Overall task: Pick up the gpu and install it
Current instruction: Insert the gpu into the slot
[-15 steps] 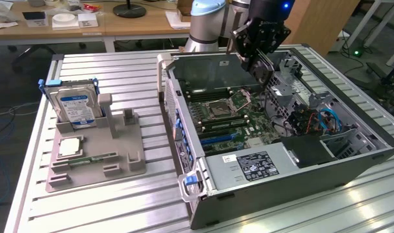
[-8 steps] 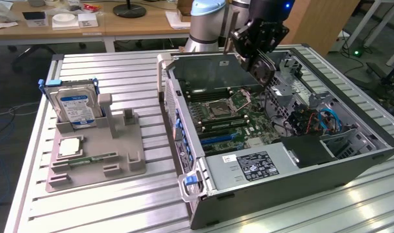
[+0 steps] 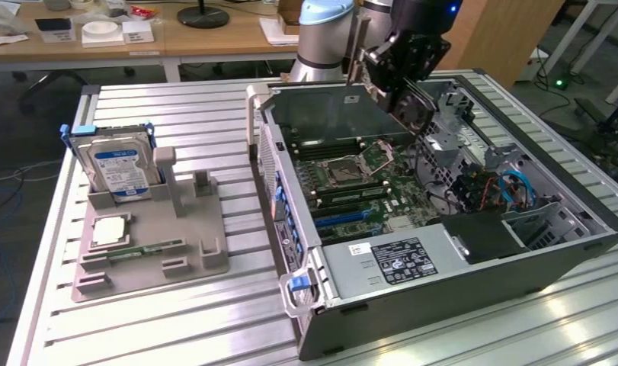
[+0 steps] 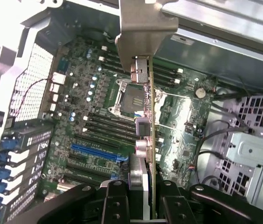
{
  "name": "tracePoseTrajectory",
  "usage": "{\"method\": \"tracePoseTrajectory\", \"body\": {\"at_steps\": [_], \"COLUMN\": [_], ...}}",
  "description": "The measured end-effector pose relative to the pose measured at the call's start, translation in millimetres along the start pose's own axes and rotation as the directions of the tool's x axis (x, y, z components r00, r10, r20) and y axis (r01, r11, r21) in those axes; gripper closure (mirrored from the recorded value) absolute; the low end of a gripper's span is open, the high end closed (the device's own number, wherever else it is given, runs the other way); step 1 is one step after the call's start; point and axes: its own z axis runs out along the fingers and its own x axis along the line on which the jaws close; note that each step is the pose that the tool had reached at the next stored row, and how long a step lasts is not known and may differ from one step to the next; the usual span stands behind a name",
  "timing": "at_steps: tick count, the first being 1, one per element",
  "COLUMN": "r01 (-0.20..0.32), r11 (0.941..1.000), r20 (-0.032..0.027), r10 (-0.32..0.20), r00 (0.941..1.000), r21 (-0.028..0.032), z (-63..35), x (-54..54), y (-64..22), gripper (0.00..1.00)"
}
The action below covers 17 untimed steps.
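slatted table [image 3: 187,328] is bearing the case [image 3: 573,255] below our pincer [image 4: 145,198], which is clamping the gpu [image 4: 153,121] by its faces; we are judging it light, stiff, fragile.

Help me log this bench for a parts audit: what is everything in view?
table: one, silver slatted, under everything
computer case: one, dark, open, on the exterior view's right
motherboard: one, green, inside the case
power supply: one, grey with a label, near end of the case
holder: one, grey, on the exterior view's left
hard drive: one, silver with blue-white label, upright in the holder
memory stick: one, green, flat on the holder
gpu: one, dark with silvery bracket, held over the open case
arm: one, pale blue-grey, behind the case
hand: one, black, shut on the gpu
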Motion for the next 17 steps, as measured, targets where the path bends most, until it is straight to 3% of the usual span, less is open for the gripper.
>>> {"method": "tracePoseTrajectory", "body": {"at_steps": [5,8,12,17], "r01": [0.072,0.122,0.181,0.253], "r11": [0.9974,0.9925,0.9835,0.9674], "r20": [-0.0025,-0.0043,-0.0062,-0.0085], "r10": [-0.072,-0.122,-0.181,-0.253], "r00": [0.9974,0.9925,0.9835,0.9673], "r21": [-0.0018,-0.0032,-0.0049,-0.0072], "z": [0.1,0.1,0.2,0.4], "x": [0.0,0.0,0.0,0.0], "y": [0.0,0.0,0.0,0.0], "gripper": [0.71,0.71,0.71,0.71]}}
